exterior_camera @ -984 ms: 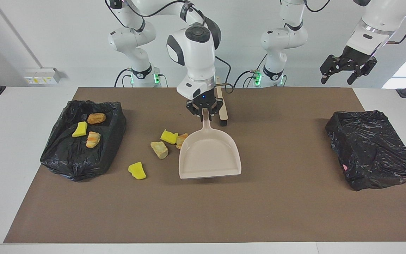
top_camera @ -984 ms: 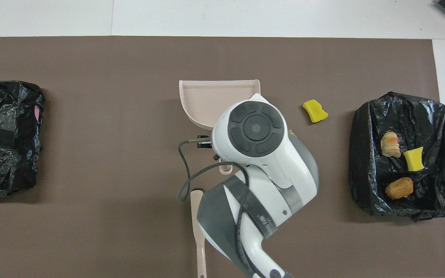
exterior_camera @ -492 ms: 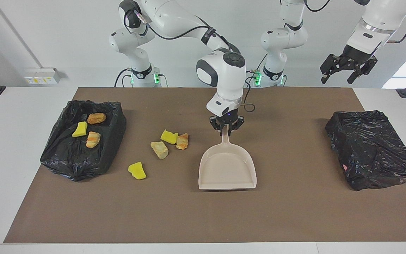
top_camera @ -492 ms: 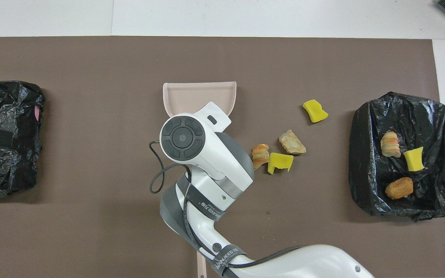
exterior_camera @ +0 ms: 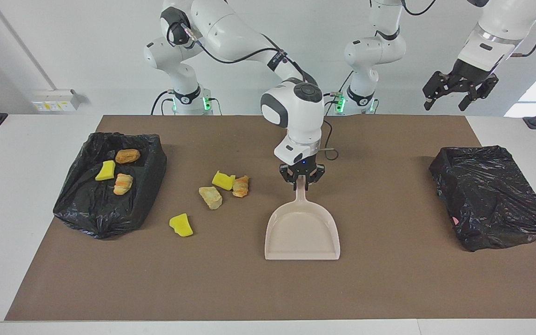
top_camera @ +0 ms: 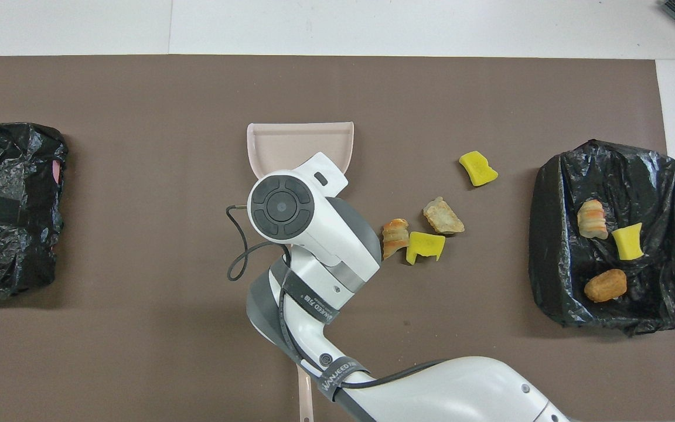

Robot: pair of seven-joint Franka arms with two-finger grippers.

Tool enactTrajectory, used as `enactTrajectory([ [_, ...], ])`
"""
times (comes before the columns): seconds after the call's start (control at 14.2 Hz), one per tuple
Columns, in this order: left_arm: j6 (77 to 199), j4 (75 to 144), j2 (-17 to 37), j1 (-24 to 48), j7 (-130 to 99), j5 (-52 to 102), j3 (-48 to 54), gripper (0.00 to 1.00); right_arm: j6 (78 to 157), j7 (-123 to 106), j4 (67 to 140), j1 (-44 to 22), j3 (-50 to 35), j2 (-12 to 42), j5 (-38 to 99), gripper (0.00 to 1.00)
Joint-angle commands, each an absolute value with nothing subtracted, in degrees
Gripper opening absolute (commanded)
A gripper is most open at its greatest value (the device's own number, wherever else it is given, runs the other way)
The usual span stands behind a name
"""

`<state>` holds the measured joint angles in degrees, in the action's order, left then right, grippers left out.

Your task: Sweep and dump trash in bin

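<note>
The beige dustpan [exterior_camera: 303,232] [top_camera: 299,140] is held tilted, its handle raised above the brown mat and its mouth turned away from the robots. My right gripper [exterior_camera: 301,182] is at the tip of its handle; in the overhead view the wrist hides that spot. Loose trash lies beside the pan toward the right arm's end: a yellow chunk [exterior_camera: 224,180] [top_camera: 425,246], an orange-brown lump [exterior_camera: 240,186] [top_camera: 395,237], a tan lump [exterior_camera: 210,197] [top_camera: 443,215] and another yellow chunk [exterior_camera: 181,225] [top_camera: 478,168]. The black-lined bin [exterior_camera: 91,209] [top_camera: 554,193] holds three scraps. My left gripper [exterior_camera: 458,90] waits open, high over the left arm's end.
A second black-lined bin [exterior_camera: 491,200] [top_camera: 9,252] stands at the left arm's end of the mat. A beige brush handle [top_camera: 306,398] shows on the mat near the robots, mostly covered by the right arm.
The right arm carried the dustpan away from the trash toward the left arm's end and farther from the robots, then lowered it toward the mat, its handle still raised. The left arm stayed still.
</note>
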<state>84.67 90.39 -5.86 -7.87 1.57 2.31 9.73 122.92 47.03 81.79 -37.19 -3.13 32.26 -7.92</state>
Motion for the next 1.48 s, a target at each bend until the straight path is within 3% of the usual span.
enactTrajectory([
  [0.0, 84.3, 91.8, -7.2, -7.6, 1.2, 1.8, 9.6, 1.0, 122.4, 47.9, 81.3, -37.0, -3.3, 31.1, -8.0, 1.0],
  [0.28, 84.2, 91.8, -7.2, -7.5, 1.1, 1.8, 9.6, 1.0, 119.1, 47.7, 84.9, -36.8, -3.7, 25.2, -7.5, 1.0],
  [0.7, 84.5, 91.5, -7.0, -8.1, 1.1, 1.8, 9.5, 1.0, 119.1, 49.3, 98.7, -38.9, -3.7, 13.4, -1.3, 1.0],
  [1.12, 85.2, 91.8, -7.0, -7.8, 0.8, 1.9, 9.4, 1.0, 122.9, 56.1, 112.7, -44.0, -3.7, 4.8, -1.3, 1.0],
  [1.41, 92.2, 92.9, -4.4, -1.5, -4.9, 2.2, 9.8, 1.0, 128.3, 58.7, 123.3, -46.9, -3.7, -1.1, -1.1, 1.0],
])
